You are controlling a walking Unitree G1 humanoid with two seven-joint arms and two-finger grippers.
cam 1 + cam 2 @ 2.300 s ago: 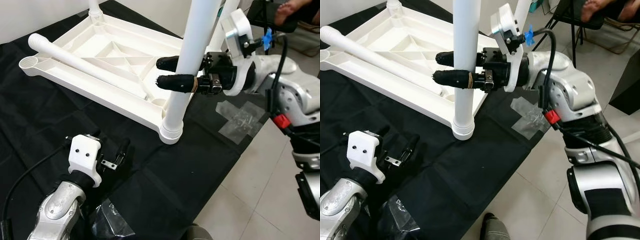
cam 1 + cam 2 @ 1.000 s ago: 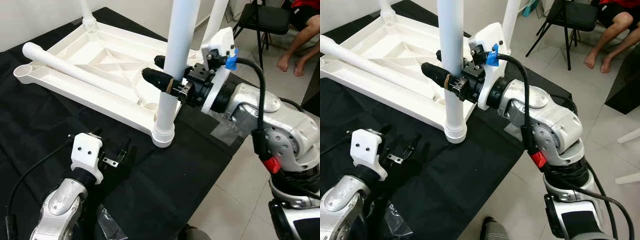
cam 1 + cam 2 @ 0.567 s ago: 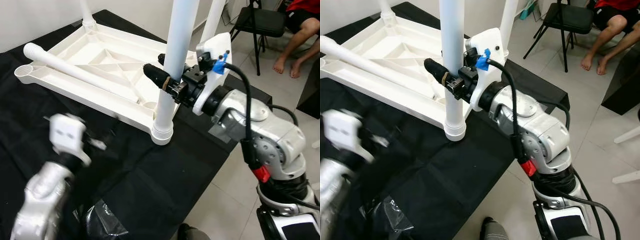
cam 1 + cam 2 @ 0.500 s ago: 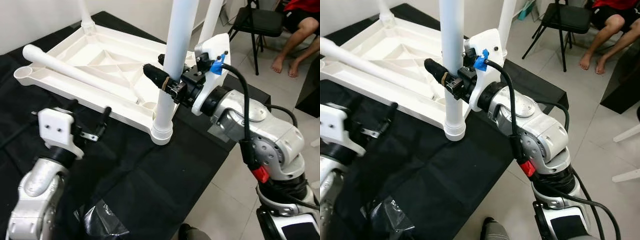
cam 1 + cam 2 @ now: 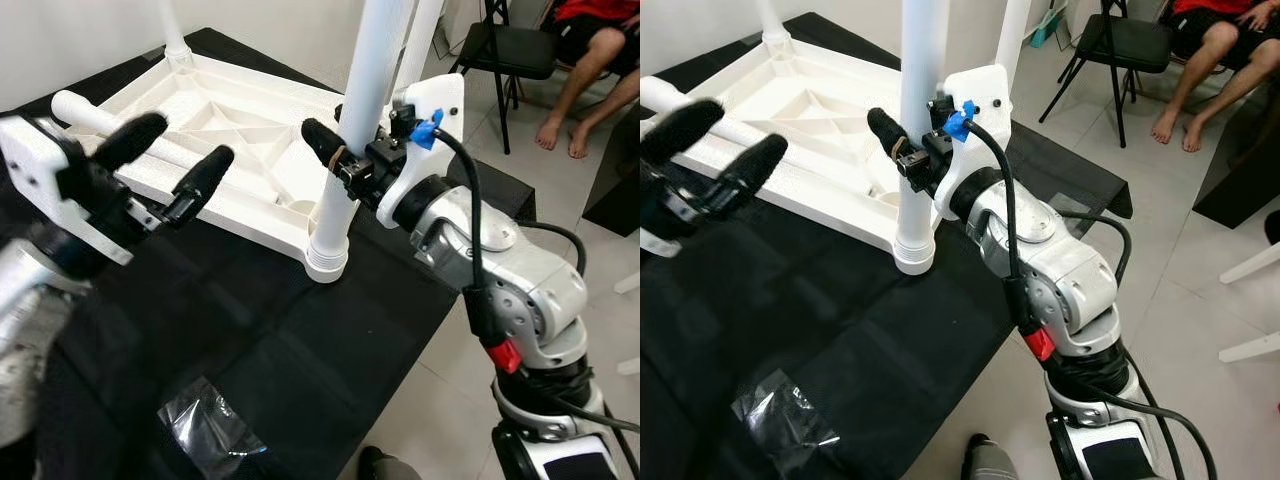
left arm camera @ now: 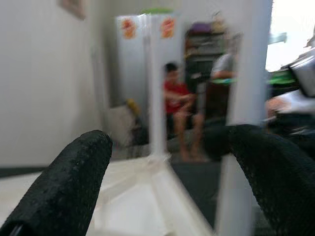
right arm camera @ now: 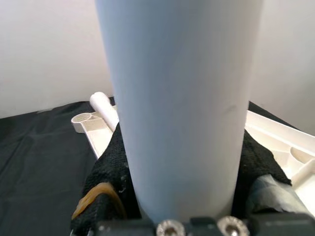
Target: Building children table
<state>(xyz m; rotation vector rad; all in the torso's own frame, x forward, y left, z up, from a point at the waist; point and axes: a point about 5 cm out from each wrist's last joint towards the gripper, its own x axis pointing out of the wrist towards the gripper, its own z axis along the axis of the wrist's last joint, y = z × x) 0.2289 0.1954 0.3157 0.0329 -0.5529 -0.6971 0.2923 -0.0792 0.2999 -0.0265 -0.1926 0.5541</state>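
Note:
A white plastic tabletop (image 5: pixel 235 95) lies upside down on a black cloth. One white table leg (image 5: pixel 352 130) stands upright in the socket at its near right corner (image 5: pixel 327 265). My right gripper (image 5: pixel 345 140) is shut on that leg at mid height; in the right wrist view the leg (image 7: pixel 179 98) sits between the black fingers (image 7: pixel 106 177). A loose leg (image 5: pixel 75 105) lies across the tabletop. My left gripper (image 5: pixel 178 150) hangs raised and open above the tabletop's near edge, holding nothing; its two fingers (image 6: pixel 69 182) stand wide apart.
Two more legs stand upright at the far corners (image 5: pixel 172 35) (image 5: pixel 425 30). A crumpled clear plastic bag (image 5: pixel 210 430) lies on the cloth (image 5: pixel 270 370) near the front. A black folding chair (image 5: pixel 520 50) and a seated person (image 5: pixel 590 50) are at the back right, on a tiled floor.
My left arm has risen from the cloth at the front and swung up toward the tabletop, its fingers spread wide. The right gripper still grips the upright leg.

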